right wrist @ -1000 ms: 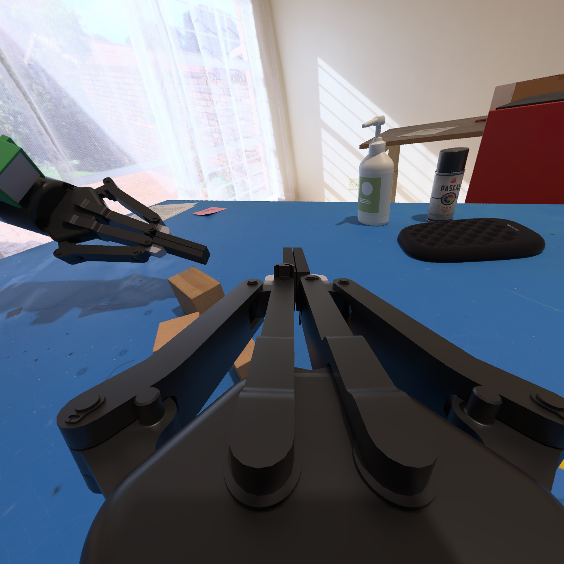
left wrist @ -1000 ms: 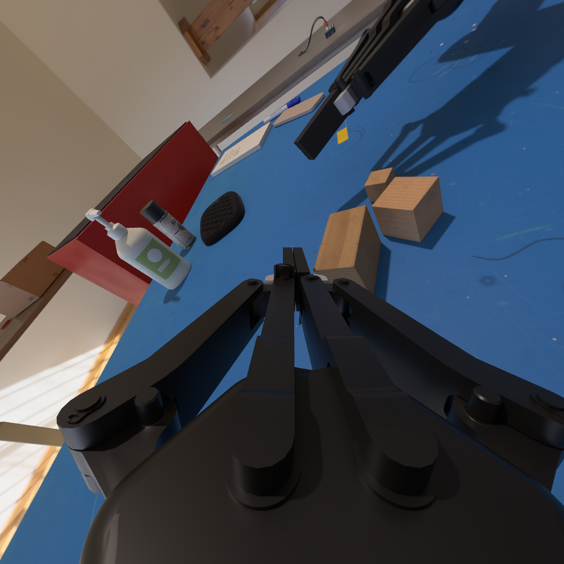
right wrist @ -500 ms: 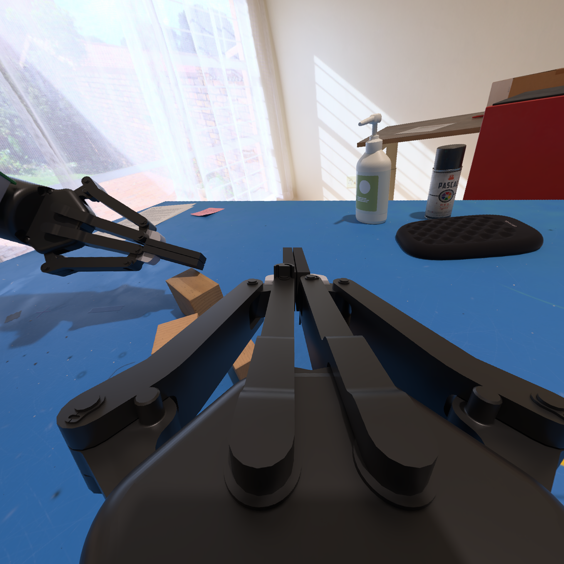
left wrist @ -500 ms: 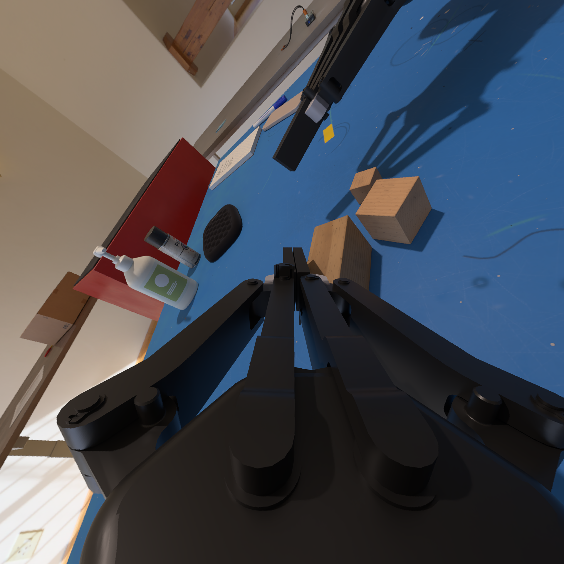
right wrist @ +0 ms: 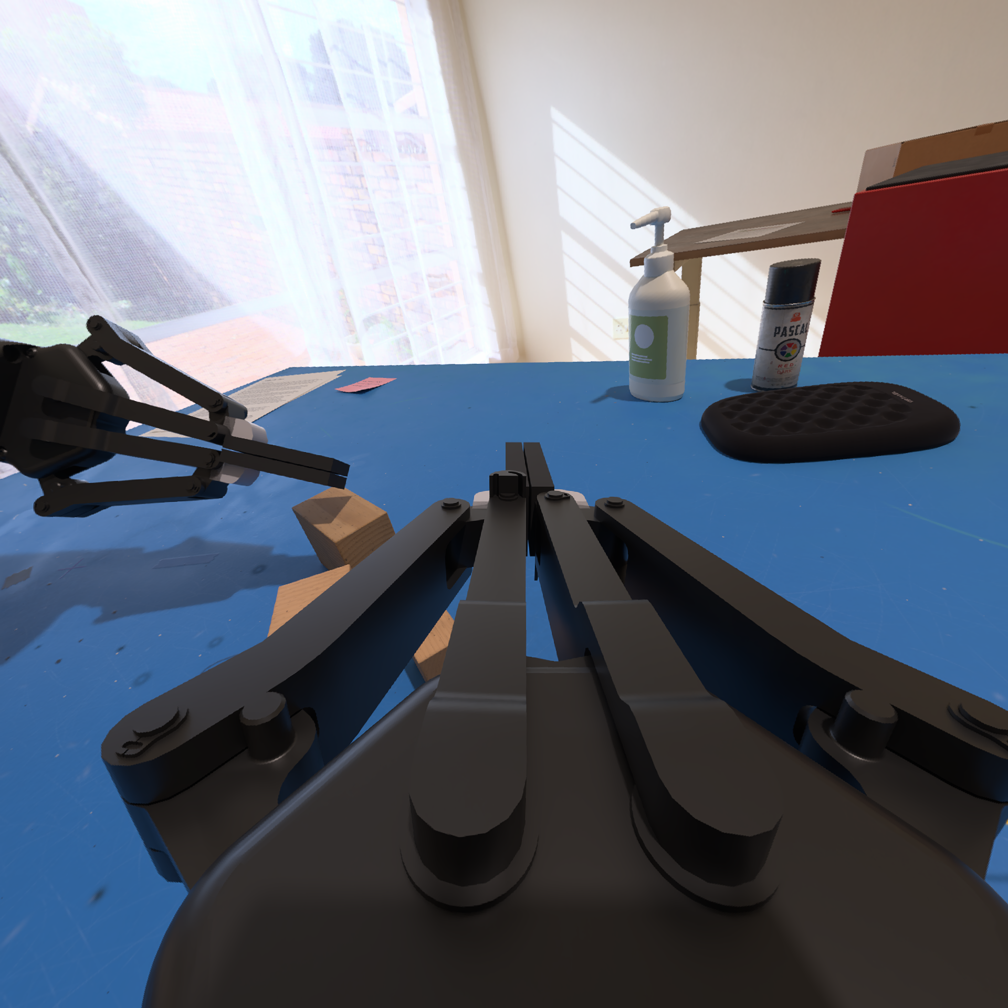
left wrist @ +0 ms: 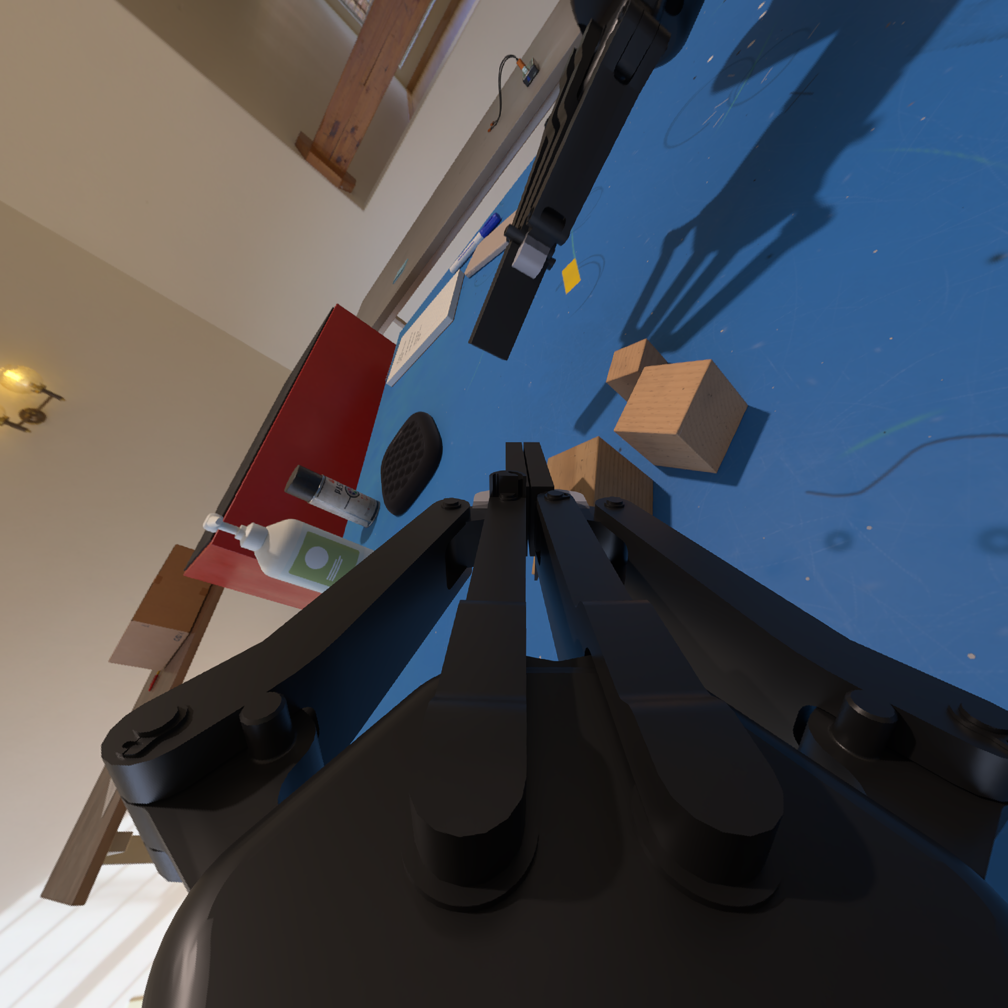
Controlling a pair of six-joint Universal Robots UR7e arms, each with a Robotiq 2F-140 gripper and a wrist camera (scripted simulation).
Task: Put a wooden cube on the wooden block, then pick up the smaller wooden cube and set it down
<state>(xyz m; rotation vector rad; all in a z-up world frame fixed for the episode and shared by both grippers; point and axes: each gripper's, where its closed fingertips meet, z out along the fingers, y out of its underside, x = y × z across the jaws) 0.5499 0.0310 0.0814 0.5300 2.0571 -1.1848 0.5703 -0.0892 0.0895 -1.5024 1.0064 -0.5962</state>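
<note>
Three wooden pieces lie close together on the blue table (left wrist: 818,545). In the left wrist view a small cube (left wrist: 630,363) touches a larger cube (left wrist: 682,414), and a wooden block (left wrist: 600,474) sits nearer, partly hidden by my left gripper (left wrist: 523,453), which is shut and empty just beside it. My right gripper (right wrist: 523,453) is shut and empty above the table. In the right wrist view the left gripper (right wrist: 338,473) hovers just over the block (right wrist: 343,523). The larger cube (right wrist: 305,594) is mostly hidden behind my right gripper's linkage. The right gripper (left wrist: 491,338) shows beyond the cubes.
A pump bottle (right wrist: 657,338), a spray can (right wrist: 785,327), a black pad (right wrist: 829,423) and a red box (right wrist: 927,273) stand at the far side. A paper sheet (right wrist: 283,390) and a red card (right wrist: 365,384) lie near the window. A booklet (left wrist: 428,327), a pen (left wrist: 474,243) and a yellow tag (left wrist: 570,275) lie beyond the cubes.
My left gripper has turned and sunk slightly towards the wooden block, its fingertips now closer to it. The right gripper has barely moved. Both stay shut.
</note>
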